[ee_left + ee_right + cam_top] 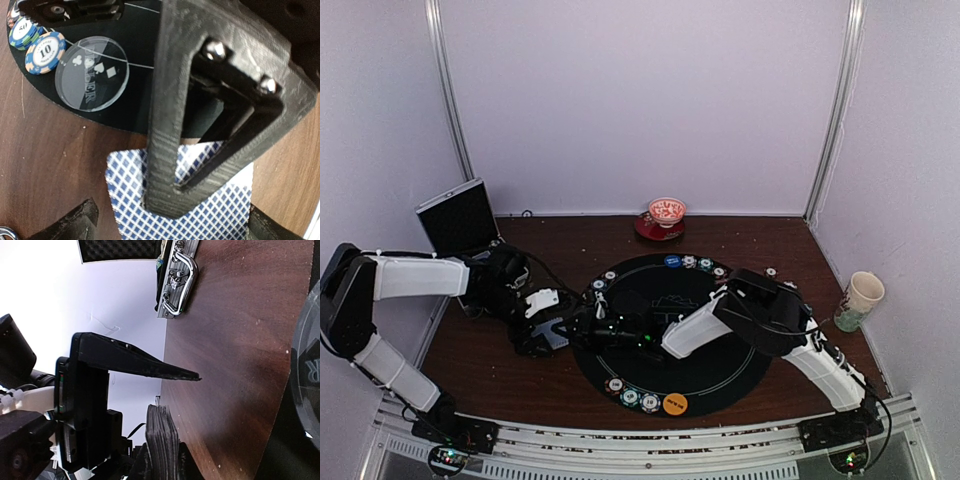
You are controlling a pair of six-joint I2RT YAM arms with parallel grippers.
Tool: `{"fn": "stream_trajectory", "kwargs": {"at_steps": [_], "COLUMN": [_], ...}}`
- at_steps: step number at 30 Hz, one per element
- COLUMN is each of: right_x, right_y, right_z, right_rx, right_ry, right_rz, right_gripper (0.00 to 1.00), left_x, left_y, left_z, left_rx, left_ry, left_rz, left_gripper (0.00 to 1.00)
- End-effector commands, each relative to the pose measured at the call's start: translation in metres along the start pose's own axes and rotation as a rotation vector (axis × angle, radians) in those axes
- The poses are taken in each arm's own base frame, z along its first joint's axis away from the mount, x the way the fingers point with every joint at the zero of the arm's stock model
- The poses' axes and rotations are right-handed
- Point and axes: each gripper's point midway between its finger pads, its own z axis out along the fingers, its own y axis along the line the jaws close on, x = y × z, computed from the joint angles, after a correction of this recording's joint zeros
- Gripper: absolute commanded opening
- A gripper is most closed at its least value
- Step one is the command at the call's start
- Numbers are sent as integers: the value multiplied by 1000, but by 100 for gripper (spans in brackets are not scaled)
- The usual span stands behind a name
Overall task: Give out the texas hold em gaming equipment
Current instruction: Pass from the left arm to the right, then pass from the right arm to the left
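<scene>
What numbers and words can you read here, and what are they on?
"10": orange-and-blue chip.
"50": blue-and-green chip.
Club, spade and diamond signs: clear disc; its letters are too blurred to read.
Orange disc: print too small to read.

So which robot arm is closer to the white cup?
Right. The right arm bends just left of the cup; the left arm is far across, beside the open case.

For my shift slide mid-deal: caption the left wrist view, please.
Left jaws, wide open, straddling blue-patterned cards on the wooden table; clear marker disc and poker chips on the mat.
</scene>
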Motion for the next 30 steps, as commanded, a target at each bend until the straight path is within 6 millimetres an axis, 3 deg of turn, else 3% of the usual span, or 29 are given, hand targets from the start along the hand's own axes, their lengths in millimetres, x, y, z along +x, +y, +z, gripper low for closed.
{"fn": "stream_trajectory", "kwargs": {"at_steps": [1, 19, 30], "right_x": [3, 1, 0], "right_y": [58, 63, 70], "right_z": [-7, -9, -13], "right_rx": [-133, -149, -164], "right_ry": [2, -12, -21], "right_rz": [-21, -13, -16], "right_gripper": [0, 0, 0], "left_x": [-13, -25, -17], "left_y": [0, -8, -4], "left_z": [-3, -10, -4], "left_rx": [-20, 2, -16], "left_ry": [-69, -142, -110], "left_rz": [51, 89, 76], "left_gripper": [98, 98, 98]}}
